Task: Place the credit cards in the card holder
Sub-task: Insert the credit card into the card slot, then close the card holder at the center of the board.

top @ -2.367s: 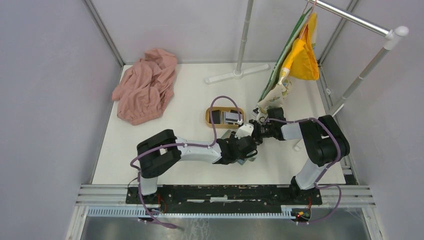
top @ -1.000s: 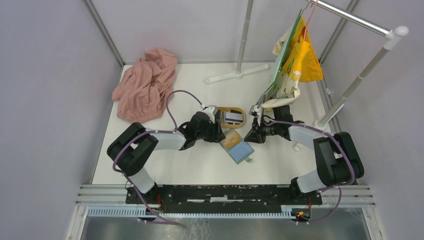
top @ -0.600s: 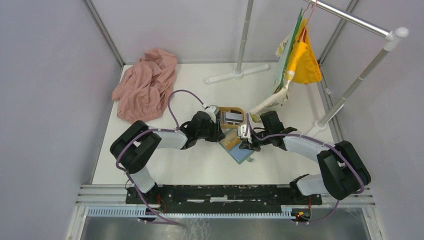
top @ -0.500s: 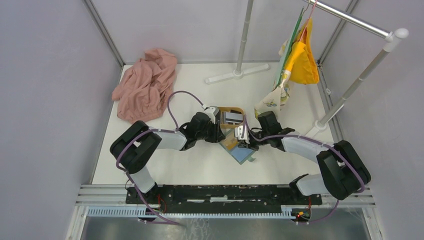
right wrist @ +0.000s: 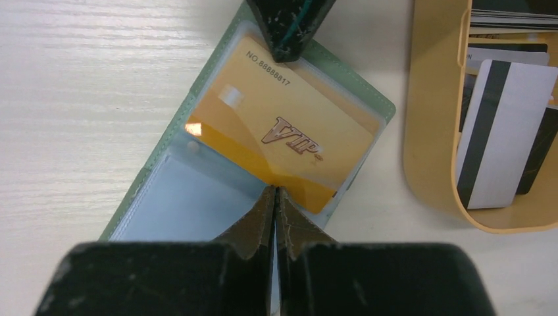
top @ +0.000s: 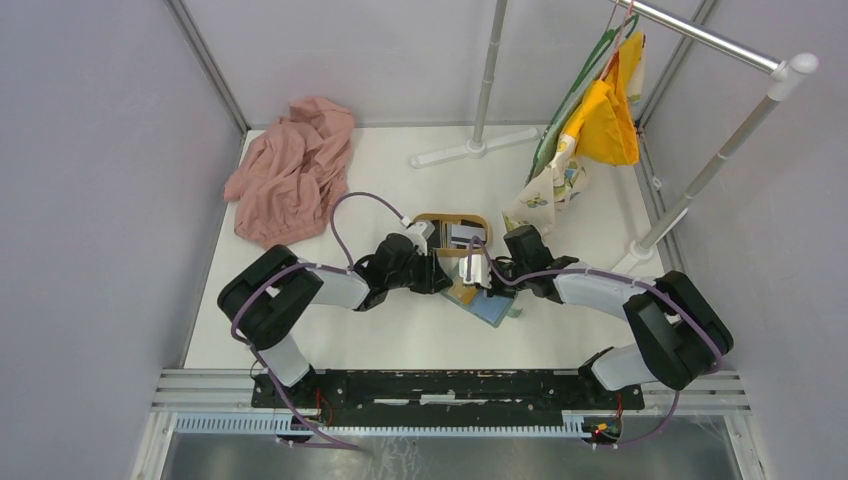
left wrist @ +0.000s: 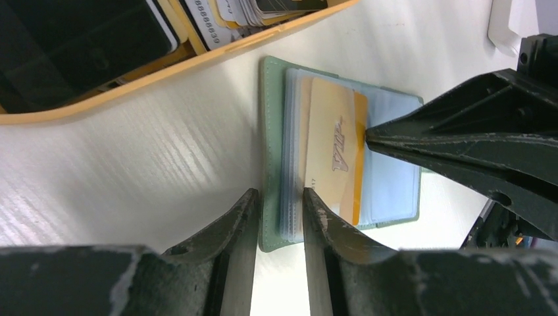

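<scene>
- Card holder lies open at frame centre, below the wooden tray of spare credit cards.
- Left gripper is opening at the holder's edge.
- Right gripper, fingers pressed together, nudges 1 gold VIP card into its sleeve.

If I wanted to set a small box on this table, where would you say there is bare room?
The near left table between the pink cloth and the front rail is bare, as is the near strip in front of the card holder. The middle is crowded: wooden tray, both grippers, and the rack foot behind.
</scene>
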{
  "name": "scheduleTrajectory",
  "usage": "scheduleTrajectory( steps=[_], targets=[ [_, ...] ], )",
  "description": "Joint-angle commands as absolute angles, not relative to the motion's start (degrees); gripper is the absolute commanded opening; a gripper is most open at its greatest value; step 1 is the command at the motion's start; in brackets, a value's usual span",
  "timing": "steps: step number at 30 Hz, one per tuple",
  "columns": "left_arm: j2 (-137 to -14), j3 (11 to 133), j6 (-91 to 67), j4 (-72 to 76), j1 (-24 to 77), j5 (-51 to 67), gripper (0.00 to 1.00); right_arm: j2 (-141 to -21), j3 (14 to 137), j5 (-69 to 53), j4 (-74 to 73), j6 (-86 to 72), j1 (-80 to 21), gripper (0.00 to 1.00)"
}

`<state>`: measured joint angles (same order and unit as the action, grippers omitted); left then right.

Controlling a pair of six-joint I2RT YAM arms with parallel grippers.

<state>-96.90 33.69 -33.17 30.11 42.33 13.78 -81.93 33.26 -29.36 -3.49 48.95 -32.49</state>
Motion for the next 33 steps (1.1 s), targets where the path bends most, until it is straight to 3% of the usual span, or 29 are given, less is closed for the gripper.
scheduleTrajectory(
  steps=[1, 11, 20, 27, 33],
  targets=[
    [-95.5, 32.9, -35.4, 30.6, 44.1, 15.1, 0.38, -82.5, 34.6, -24.1, 0.3, 48.2, -34.1, 0.06],
    [-95.3, 31.1, -38.8, 33.2, 46.3, 13.9, 0.45, -81.3, 34.3, -24.8, 5.5, 41.8, -35.3, 0.06],
    [-95.4, 30.5, -44.5, 33.1, 46.3, 9.8, 0.47, -76.3, 35.9, -30.5, -2.6, 41.8, -29.3, 0.08],
    [-95.2, 29.3, -47.4, 35.4, 46.3, 10.5, 0.57, -83.0, 37.6, -30.9, -9.0, 44.6, -29.6, 0.07],
    [-96.8, 28.6, -49.6, 39.0, 46.3, 12.4, 0.59, -86.4, 38.5, -31.0, -9.8, 43.2, -30.6, 0.06]
  ],
)
